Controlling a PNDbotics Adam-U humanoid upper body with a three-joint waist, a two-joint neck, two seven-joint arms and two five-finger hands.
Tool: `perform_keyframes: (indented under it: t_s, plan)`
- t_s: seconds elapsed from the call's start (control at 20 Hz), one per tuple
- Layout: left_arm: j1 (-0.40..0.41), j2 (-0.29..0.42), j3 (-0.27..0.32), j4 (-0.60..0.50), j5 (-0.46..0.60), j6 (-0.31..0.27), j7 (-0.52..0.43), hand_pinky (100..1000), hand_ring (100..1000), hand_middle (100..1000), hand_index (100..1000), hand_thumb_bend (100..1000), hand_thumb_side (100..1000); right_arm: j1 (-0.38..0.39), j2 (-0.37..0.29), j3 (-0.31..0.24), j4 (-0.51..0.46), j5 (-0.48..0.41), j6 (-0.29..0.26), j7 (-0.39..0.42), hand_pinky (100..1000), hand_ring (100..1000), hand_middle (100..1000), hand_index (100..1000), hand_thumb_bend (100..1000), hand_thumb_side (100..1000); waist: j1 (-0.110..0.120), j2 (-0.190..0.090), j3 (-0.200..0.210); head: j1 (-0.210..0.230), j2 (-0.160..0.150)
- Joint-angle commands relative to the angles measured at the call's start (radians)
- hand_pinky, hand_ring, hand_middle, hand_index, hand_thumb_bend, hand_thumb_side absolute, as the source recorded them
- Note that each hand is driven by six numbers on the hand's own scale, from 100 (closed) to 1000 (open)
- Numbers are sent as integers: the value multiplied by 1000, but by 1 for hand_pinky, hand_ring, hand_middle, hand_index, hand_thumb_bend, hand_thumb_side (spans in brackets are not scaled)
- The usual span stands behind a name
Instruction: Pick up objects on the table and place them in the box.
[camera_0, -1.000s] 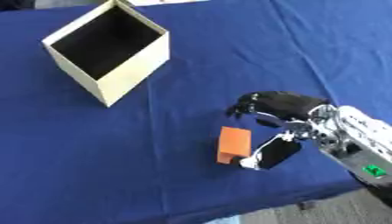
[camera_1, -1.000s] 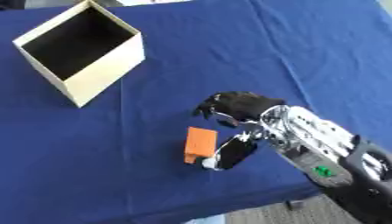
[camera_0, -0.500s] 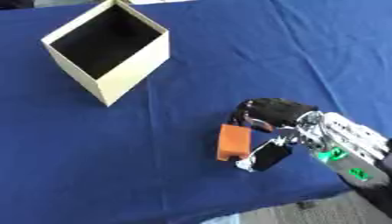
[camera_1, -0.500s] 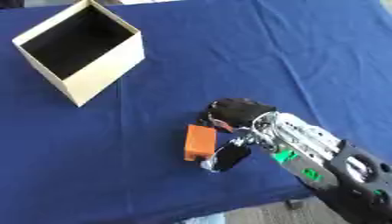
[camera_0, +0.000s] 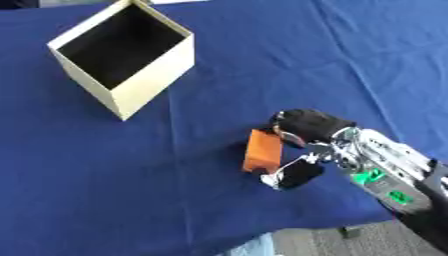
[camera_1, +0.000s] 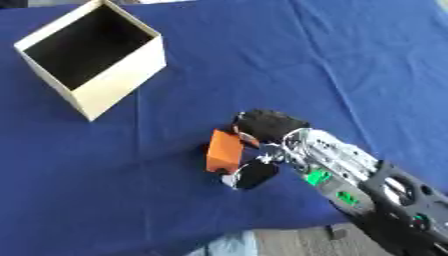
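An orange block (camera_0: 262, 150) lies on the blue tablecloth near the table's front edge. My right hand (camera_0: 306, 131) comes in from the lower right and is at the block's right side, curled fingers over its far end and the thumb (camera_0: 296, 175) at its near end. The block rests on the cloth, gripped between them. An open cream box (camera_0: 122, 56) with a dark inside stands tilted at the upper left, well away from the block. My left hand shows in neither view.
Blue cloth (camera_0: 289, 55) covers the whole table. The front edge (camera_0: 219, 240) runs close below the block, with grey floor beyond it.
My right hand has slid left and closed round the orange block; a second ago its fingers were apart from the block's right side.
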Motion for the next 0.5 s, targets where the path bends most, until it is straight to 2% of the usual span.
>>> perform_keyframes:
  t_s: [0.05,0.5]
  plan:
    - [-3,18,14,-16,1,0,-6,685,626,677,786,700,890,-26,-50,-36,-72,-67,26,16,837,839,475,673,100,544,1,-16,-2,7,5]
    - [-6,26,15,-16,1,-2,-7,685,626,678,786,697,890,-107,-151,-109,-81,-246,17,10,837,834,475,675,100,534,0,-23,-7,23,5]
